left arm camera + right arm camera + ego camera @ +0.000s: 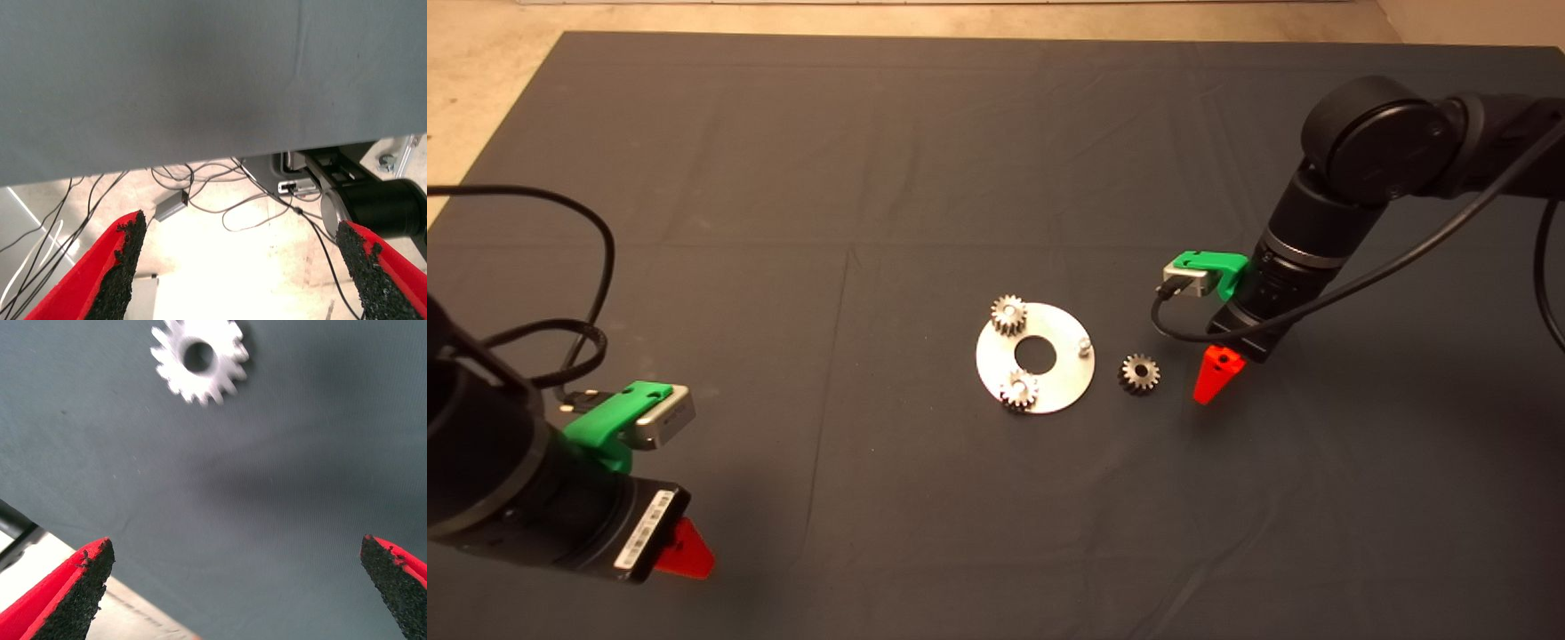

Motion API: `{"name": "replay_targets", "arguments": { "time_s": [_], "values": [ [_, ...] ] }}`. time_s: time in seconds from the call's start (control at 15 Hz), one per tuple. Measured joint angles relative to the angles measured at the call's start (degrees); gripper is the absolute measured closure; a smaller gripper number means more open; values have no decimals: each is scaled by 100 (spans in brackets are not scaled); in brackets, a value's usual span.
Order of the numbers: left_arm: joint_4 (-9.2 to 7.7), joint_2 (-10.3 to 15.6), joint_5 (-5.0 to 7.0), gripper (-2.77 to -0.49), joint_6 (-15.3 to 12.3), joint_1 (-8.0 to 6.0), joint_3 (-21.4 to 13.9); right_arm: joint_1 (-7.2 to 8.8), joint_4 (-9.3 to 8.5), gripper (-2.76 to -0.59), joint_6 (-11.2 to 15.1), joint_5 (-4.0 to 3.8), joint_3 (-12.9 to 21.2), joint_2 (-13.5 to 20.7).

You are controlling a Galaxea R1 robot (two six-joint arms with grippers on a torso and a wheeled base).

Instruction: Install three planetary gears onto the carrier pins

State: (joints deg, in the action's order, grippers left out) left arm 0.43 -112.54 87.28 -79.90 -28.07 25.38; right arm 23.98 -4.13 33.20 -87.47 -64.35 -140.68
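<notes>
Floor cables [200, 200] under left hand [243, 267] only

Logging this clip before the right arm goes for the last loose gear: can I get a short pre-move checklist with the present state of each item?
1. Two planetary gears seated on pins: far gear and near gear sit on the carrier disc. Ok.
2. Third pin bare and upright. Ok.
3. Loose gear flat on the mat, beside the disc, not touching it. Ok.
4. Right gripper open, empty, with the loose gear ahead of its fingers. Ok.
5. Right gripper centred over the gear: not ok, it is off to one side.
6. Left gripper open, parked at the mat's near left edge. Ok.
</notes>
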Motion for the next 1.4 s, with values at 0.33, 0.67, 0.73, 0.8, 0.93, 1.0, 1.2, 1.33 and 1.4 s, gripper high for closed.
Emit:
{"name": "replay_targets", "arguments": {
  "time_s": [0.33, 0.67, 0.73, 0.8, 0.93, 1.0, 1.2, 1.33, 1.4],
  "values": [
    [-125, 9, 0, -202, 0, -10, -22, 0, 411, -275, -457, 0, 91, -63],
    [-142, 9, 1, -202, 0, -10, -33, 0, 1362, -275, -555, 4, 694, -193],
    [-147, 7, 0, -202, 0, -10, -41, -1, 1419, -275, -564, 4, 735, -218],
    [-150, 4, 0, -202, 0, -10, -50, -1, 1467, -275, -572, 2, 766, -235],
    [-158, 3, 0, -202, 0, -10, -69, -4, 1530, -275, -574, 0, 783, -282],
    [-156, 4, 0, -202, 0, -10, -74, -20, 1572, -275, -574, 0, 778, -318],
    [-155, 3, 0, -202, 0, -12, -74, -132, 1616, -275, -594, 2, 709, -463],
    [-155, 2, 0, -202, 0, -10, -74, -193, 1633, -271, -594, 2, 669, -529],
    [-158, 2, 0, -202, 0, -10, -74, -242, 1636, -269, -594, 0, 631, -555]
  ]
}}
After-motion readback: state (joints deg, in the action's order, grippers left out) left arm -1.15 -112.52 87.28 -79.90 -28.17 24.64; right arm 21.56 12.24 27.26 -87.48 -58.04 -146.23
